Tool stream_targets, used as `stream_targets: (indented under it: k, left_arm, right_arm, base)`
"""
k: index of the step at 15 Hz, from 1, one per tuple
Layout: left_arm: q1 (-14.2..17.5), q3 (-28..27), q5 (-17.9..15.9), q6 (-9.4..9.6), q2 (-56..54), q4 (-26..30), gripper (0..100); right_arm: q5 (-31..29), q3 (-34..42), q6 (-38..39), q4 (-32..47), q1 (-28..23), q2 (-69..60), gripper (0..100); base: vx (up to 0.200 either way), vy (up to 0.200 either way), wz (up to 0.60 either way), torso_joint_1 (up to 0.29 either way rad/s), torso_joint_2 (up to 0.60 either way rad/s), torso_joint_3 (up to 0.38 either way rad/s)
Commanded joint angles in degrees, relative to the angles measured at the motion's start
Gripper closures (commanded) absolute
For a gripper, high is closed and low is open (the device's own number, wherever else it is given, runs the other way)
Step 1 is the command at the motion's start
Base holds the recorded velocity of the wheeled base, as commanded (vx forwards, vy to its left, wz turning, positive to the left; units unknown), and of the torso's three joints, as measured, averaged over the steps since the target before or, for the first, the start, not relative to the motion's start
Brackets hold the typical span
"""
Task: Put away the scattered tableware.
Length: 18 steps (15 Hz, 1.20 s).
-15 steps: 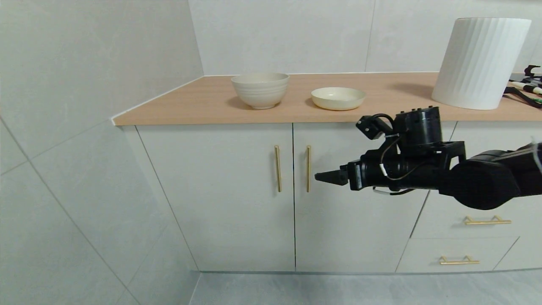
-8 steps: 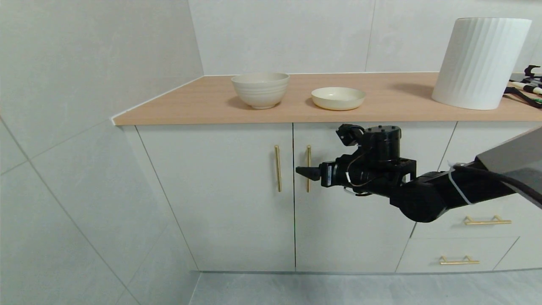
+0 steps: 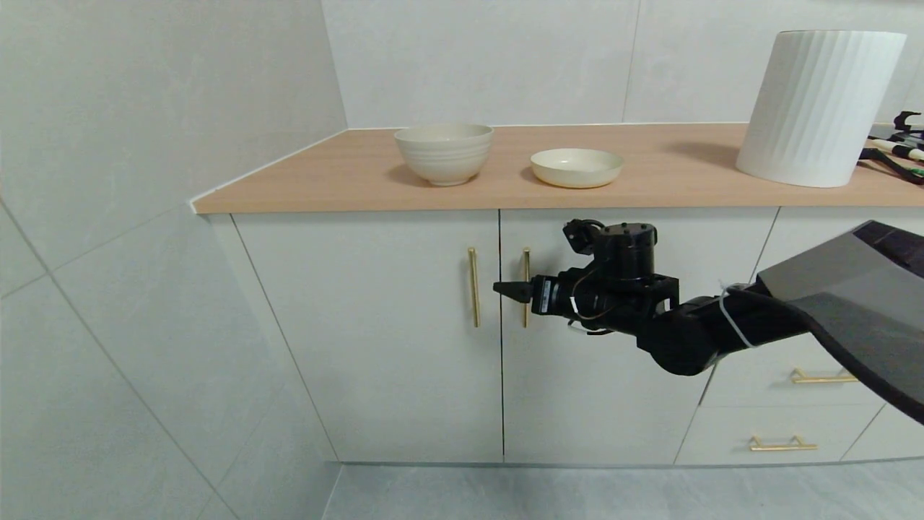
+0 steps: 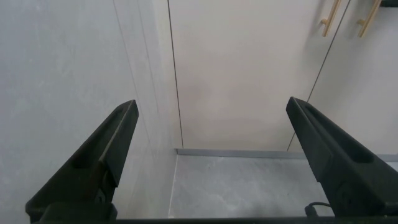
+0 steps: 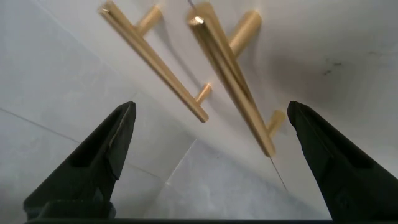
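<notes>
A cream bowl [image 3: 442, 152] and a shallow cream plate [image 3: 577, 167] stand apart on the wooden countertop [image 3: 325, 184]. Below them two cabinet doors meet, each with an upright gold handle [image 3: 473, 287] [image 3: 525, 285]. My right gripper [image 3: 509, 290] is stretched out level in front of the right door's handle. In the right wrist view that gripper [image 5: 210, 112] is open, and the nearer gold handle [image 5: 233, 84] runs between its fingers; contact cannot be judged. My left gripper [image 4: 211, 106] is open and empty, held back from the cabinet, facing its left door [image 4: 242, 68].
A tall white ribbed cylinder [image 3: 819, 108] stands at the right of the counter, with dark utensils [image 3: 895, 148] beyond it. Two drawers with gold handles [image 3: 830, 375] [image 3: 783, 444] sit at the lower right. A tiled wall [image 3: 144, 253] closes off the left side.
My right arm has moved left and away from me toward the cabinet. Its gripper tip went from right of the right door's handle to in front of it.
</notes>
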Motion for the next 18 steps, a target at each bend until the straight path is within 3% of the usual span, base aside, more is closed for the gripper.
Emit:
stream_targets:
  k: [1, 4, 10, 15, 18]
  left_arm:
    - [0.00, 0.00, 0.02, -0.02, 0.00, -0.01, 0]
    - [0.00, 0.00, 0.02, -0.02, 0.00, -0.01, 0]
    - [0.00, 0.00, 0.02, -0.02, 0.00, -0.01, 0]
    - [0.00, 0.00, 0.02, -0.02, 0.00, -0.01, 0]
    - [0.00, 0.00, 0.02, -0.02, 0.00, -0.01, 0]
  right_arm:
    - [0.06, -0.75, 0.45, -0.42, 0.19, 1.29, 0]
    - [-0.03, -0.66, 3.09, -5.25, 1.78, 3.14, 0]
    - [0.24, 1.09, 3.26, -5.34, 3.53, 2.43, 0]
    - [6.48, 7.86, 3.00, -5.34, 3.80, -3.02, 0]
    - [7.09, 13.49, 2.82, -5.43, 3.71, -7.68, 0]
  base:
    - [0.000, 0.000, 0.00, 0.000, 0.00, 0.000]
    - [0.000, 0.000, 0.00, 0.000, 0.00, 0.000]
    - [0.000, 0.000, 0.00, 0.000, 0.00, 0.000]
    - [0.000, 0.000, 0.00, 0.000, 0.00, 0.000]
    - [0.000, 0.000, 0.00, 0.000, 0.00, 0.000]
